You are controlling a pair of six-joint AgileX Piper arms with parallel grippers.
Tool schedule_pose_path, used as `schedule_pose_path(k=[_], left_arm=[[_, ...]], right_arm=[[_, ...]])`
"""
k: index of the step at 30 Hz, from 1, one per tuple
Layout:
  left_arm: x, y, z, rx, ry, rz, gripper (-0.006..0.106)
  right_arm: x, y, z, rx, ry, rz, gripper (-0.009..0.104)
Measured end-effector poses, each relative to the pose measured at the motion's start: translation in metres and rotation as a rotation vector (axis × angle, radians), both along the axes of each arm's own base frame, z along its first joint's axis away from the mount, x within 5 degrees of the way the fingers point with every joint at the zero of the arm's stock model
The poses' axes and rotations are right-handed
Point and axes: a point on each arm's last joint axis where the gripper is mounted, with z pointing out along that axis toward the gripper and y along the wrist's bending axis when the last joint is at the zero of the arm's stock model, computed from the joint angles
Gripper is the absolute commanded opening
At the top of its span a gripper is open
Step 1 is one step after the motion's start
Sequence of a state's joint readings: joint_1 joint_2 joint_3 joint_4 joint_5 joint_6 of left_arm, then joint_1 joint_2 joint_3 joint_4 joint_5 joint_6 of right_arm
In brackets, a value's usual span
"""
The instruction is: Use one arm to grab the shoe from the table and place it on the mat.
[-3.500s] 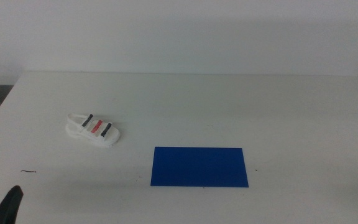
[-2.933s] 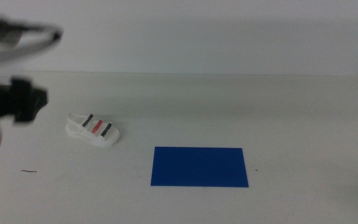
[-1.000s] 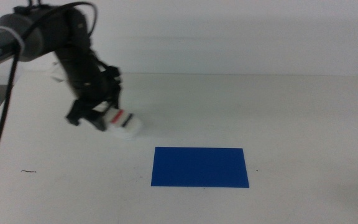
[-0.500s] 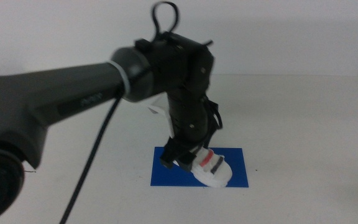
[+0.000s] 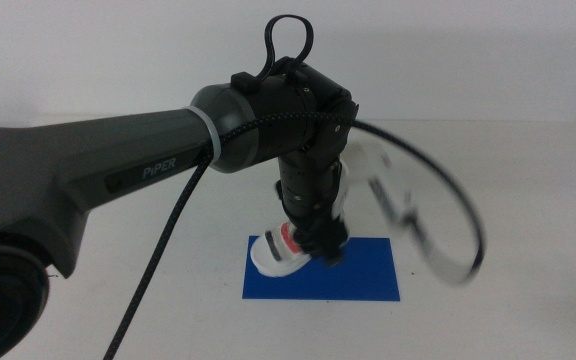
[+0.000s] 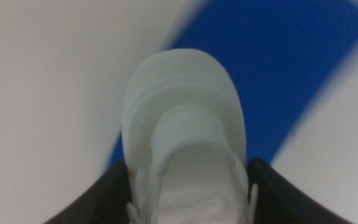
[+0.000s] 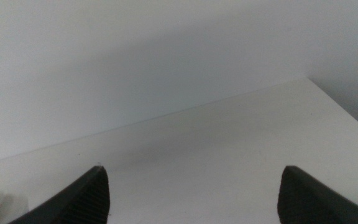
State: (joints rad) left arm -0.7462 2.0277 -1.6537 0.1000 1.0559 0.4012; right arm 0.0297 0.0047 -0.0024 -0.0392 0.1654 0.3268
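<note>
Left wrist view, shoe (image 6: 182, 124) clamped between left end effector (image 6: 188, 186) jaws (above mat (image 6: 278, 74))

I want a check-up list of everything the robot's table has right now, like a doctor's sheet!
Surface: white table, plain, one tiny dark speck near the mat.
Job's things: shoe held over the left end of the blue mat; whether it touches the mat is unclear.
Clutter: nothing seen.
Grippers: left gripper shut on the shoe, toe pointing out; right gripper open, waiting away from the mat.
Cables: black cable along the left arm, loop on top.
Surroundings: plain white wall.
</note>
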Motion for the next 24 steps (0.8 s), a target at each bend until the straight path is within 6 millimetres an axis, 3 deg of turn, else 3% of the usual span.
schedule_pose_path(k=[3, 6, 24], left_arm=[[-0.003, -0.002, -0.007, 0.079, 0.018, -0.414, -0.002], [-0.004, -0.003, -0.012, 0.104, 0.027, -0.554, -0.002], [0.004, -0.021, -0.046, 0.015, 0.036, -0.56, -0.002]], right_arm=[[0.0, 0.0, 0.0, 0.0, 0.0, 0.0, 0.079], [0.0, 0.0, 0.0, 0.0, 0.0, 0.0, 0.079], [0.0, 0.0, 0.0, 0.0, 0.0, 0.0, 0.079]])
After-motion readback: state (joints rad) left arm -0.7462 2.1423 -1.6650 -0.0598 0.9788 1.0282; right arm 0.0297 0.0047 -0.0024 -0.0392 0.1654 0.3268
